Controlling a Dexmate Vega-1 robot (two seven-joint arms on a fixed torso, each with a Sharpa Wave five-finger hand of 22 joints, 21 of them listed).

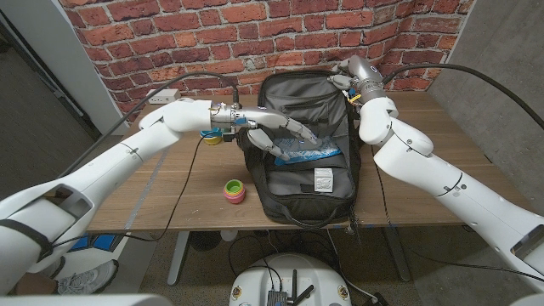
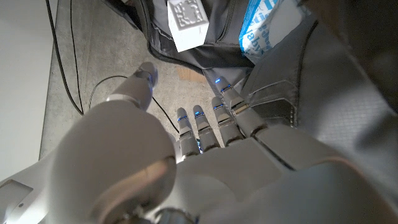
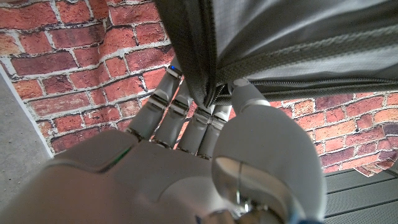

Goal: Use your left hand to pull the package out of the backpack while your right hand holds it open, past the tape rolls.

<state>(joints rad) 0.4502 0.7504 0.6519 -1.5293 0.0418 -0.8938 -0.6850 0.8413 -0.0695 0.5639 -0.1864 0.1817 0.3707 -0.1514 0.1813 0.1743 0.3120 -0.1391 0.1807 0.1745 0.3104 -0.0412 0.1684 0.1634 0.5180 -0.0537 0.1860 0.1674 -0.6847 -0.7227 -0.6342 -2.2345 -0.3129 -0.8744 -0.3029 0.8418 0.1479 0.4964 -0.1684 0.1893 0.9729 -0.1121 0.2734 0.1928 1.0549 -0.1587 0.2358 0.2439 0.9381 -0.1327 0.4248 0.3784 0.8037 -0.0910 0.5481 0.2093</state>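
1. Centrally on the brown wooden table [image 1: 170,191] lies a black fabric backpack [image 1: 310,183], unzipped, with its upper flap [image 1: 297,98] lifted toward the red brick wall [image 1: 170,34].
2. Inside the opening sits the blue-and-white plastic package [image 1: 308,153], partly under the fingers of the left hand [image 1: 276,132]; a small white box [image 1: 323,178] lies just below it on the lining.
3. The left hand reaches into the bag from the robot's left, fingers [image 2: 214,115] extended and slightly apart over the package [image 2: 264,28]; whether they grip it cannot be told.
4. The right hand [image 1: 355,75] is at the flap's far corner; in its wrist view the thumb and fingers [image 3: 186,106] pinch the flap's zipper edge [image 3: 214,93].
5. Stacked coloured tape rolls [image 1: 235,190], pink, yellow and green, stand on the table just beside the backpack's left side.
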